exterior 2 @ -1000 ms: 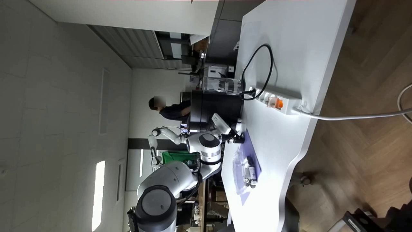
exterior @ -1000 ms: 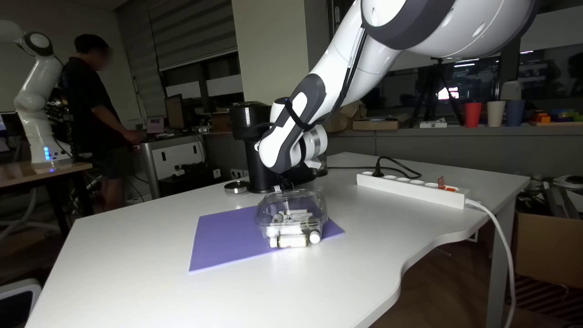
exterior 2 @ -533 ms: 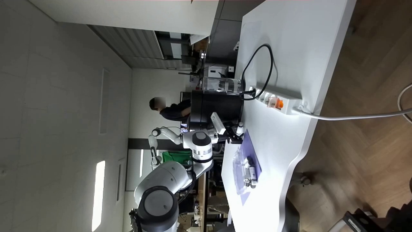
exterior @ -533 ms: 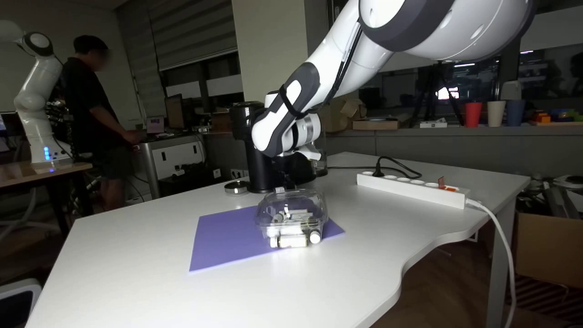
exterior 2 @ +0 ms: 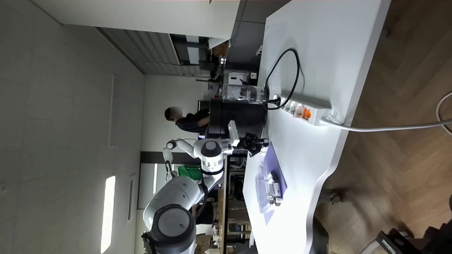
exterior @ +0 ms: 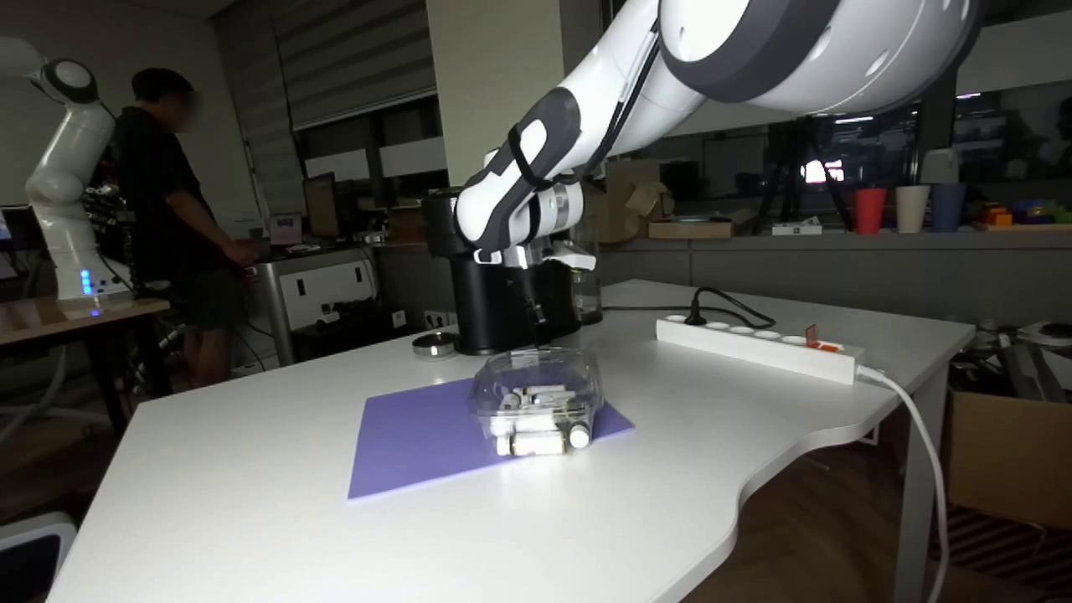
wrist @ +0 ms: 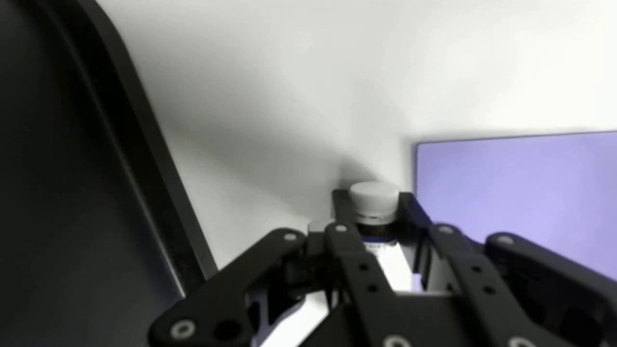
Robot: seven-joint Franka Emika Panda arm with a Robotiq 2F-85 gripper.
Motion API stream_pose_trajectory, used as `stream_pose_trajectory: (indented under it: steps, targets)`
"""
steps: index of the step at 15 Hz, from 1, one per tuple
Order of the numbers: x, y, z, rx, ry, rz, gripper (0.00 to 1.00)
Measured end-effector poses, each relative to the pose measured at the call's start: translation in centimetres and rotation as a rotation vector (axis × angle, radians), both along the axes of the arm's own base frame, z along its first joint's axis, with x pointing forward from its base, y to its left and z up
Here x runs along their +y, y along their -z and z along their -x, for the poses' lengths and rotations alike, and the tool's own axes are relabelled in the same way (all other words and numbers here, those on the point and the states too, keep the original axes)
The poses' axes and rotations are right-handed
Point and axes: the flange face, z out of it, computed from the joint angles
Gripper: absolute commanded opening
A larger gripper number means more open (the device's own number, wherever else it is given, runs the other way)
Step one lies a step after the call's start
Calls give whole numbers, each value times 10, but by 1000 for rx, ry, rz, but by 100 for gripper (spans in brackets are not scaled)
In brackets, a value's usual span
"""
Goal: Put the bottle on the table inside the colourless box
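In the wrist view, a dark bottle (wrist: pixel 375 205) with a white cap and pale label stands between the fingers of my gripper (wrist: pixel 374 206). Both fingers press against it just below and around the cap, so the jaws are shut on it. Whether its base touches the white table (wrist: pixel 289 62) is hidden. The colourless box (exterior: pixel 540 362), clear and domed, sits in front of the gripper (exterior: pixel 538 322) in an exterior view, with several small bottles showing through its wall. The gripper (exterior 2: pixel 259 144) is beyond the box (exterior 2: pixel 260 180), beside the mat.
A flat purple mat (exterior: pixel 427 444) lies under the box. Close to the gripper stands a tall black appliance (exterior: pixel 481 306), its dark side (wrist: pixel 72 168) filling the left of the wrist view. A white power strip (exterior: pixel 754 347) and a round metal lid (exterior: pixel 435 345) lie on the table.
My gripper has shut on the bottle. The wrist has swung to point more steeply down, and the forearm has shifted left and slightly up in an exterior view. The box has not moved.
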Motion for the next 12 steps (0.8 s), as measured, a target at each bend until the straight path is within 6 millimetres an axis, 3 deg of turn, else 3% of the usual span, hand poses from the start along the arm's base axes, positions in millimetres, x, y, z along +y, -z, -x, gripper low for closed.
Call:
stream_pose_trajectory:
  steps: [3, 6, 12]
  targets:
    - [-7, -9, 0, 33, 20, 2, 7]
    - [-14, -34, -3, 43, 25, 9, 7]
    - [-22, -119, 11, 215, -96, 6, 7]
